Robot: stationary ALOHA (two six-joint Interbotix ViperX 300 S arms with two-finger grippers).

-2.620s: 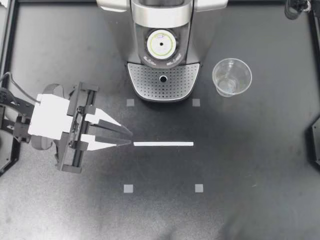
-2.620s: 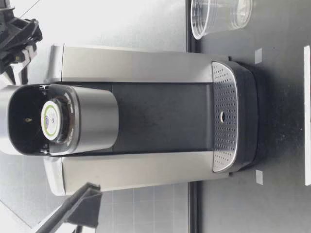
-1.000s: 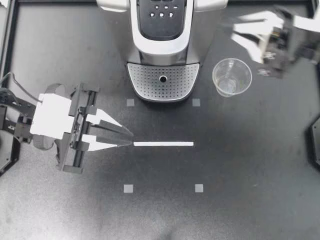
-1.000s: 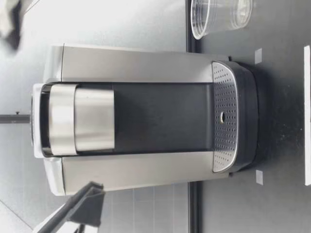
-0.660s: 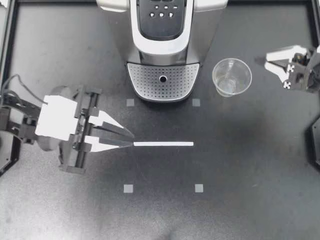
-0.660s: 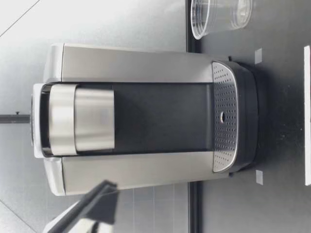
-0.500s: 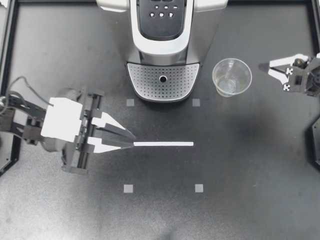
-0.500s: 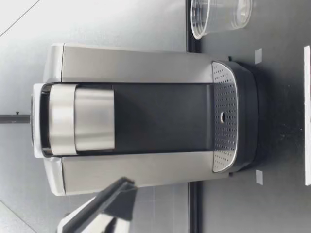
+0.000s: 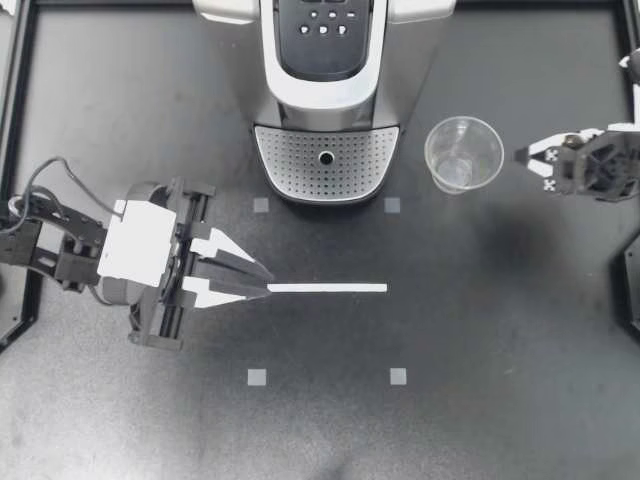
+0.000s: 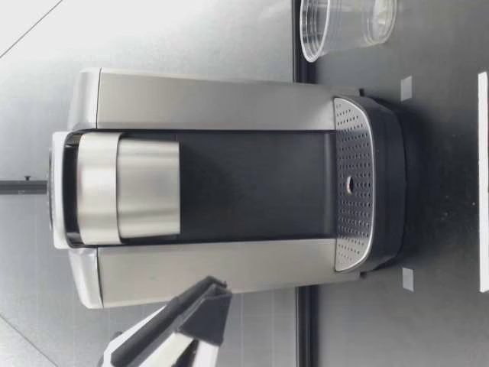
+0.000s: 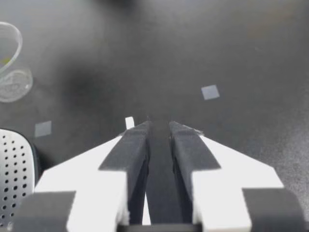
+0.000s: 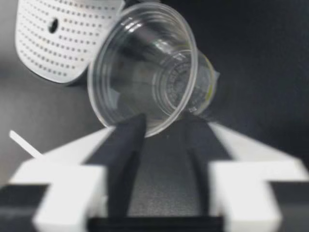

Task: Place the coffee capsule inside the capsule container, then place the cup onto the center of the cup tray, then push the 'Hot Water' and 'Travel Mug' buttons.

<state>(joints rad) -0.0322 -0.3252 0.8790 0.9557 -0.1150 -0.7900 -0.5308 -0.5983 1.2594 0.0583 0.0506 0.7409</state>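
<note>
- Coffee machine: the lid is down now. A couple of seconds back it stood open with the coffee capsule seated in the capsule container. Neither shows at present; I take step one as done.
- With the lid shut, the buttons face up on the top panel, reachable for the last step.
- Right gripper: out of the top view at first, then a blur above the cup, it has now come down toward table level just beside the cup, on the side away from the machine.
- Its fingers are partly open and hold nothing. The right wrist view looks straight at the cup, which lies ahead of the fingertips and not yet between them; I can't confirm any contact.
- The cup has not moved: upright on the table, beside the cup tray, not on it.
- Left gripper: fingers a narrow gap apart, empty, tips at the end of the white tape strip. The arm's body has crept a little toward the middle; the tips have not shifted.
- Reading: step two is opening. Next comes an advance to straddle the cup, then a gentle close, since thin clear plastic may buckle or tip.
</note>
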